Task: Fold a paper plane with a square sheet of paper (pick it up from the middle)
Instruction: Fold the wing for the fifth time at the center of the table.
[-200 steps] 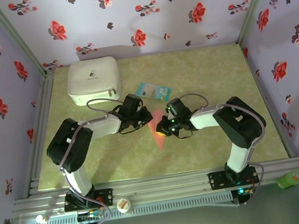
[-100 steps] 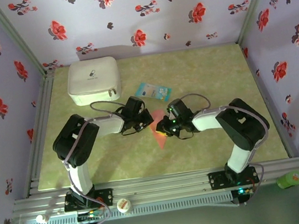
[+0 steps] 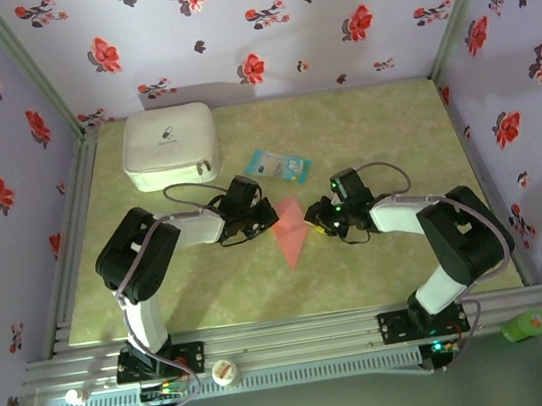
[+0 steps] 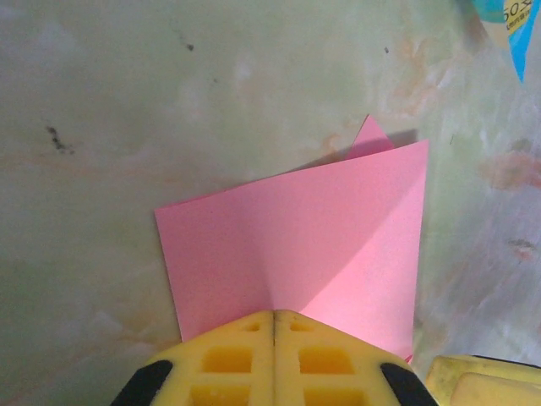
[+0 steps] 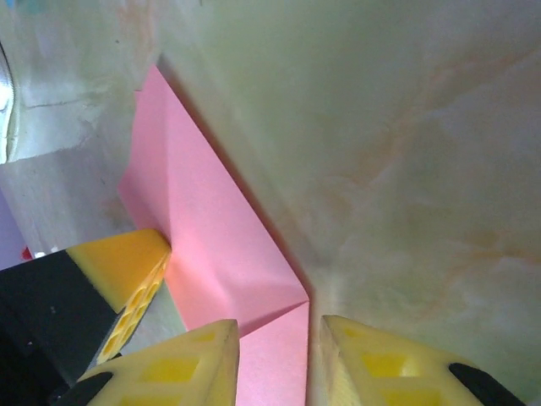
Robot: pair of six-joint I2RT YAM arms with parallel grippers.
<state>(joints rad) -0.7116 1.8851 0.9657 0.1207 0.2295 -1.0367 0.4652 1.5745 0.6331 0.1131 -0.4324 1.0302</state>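
Enclosure: flowered lilac walls (image 3: 324, 4) around three sides of a mottled green tabletop (image 3: 393, 135).
Sheet of paper (image 3: 291, 232): salmon-pink, partly folded, flat at mid-tabletop between the two arms. Positions below are given from it.
Shape and axis: seen from above, a narrow wedge with its broad end away from the arm bases and its point toward them. The long axis runs far-to-near, so each gripper meets it side-on.
Surroundings: a white case (image 3: 169, 147) sits well off to the far left of the sheet. A light-blue packet (image 3: 279, 165) lies just beyond the sheet's far end, not touching it.
Left gripper (image 4: 273, 347): at the sheet's left edge, jaws pressed together, tips on the paper where a crease runs up to them. I cannot tell whether the paper is pinched or only pinned down.
Right gripper (image 5: 277, 347): at the sheet's right edge, jaws parted, with a folded corner lying in the gap and neither finger closed on it.
Stage (judgement): diagonal flaps are made, but there is no dart yet.
Deciding relation (judgement): the left arm anchors the sheet and the right is free. The sheet lies directly to the right gripper's left, so the next fold should cross the long axis from that side.
Risk (judgement): thin paper may skid if the anchor lifts.
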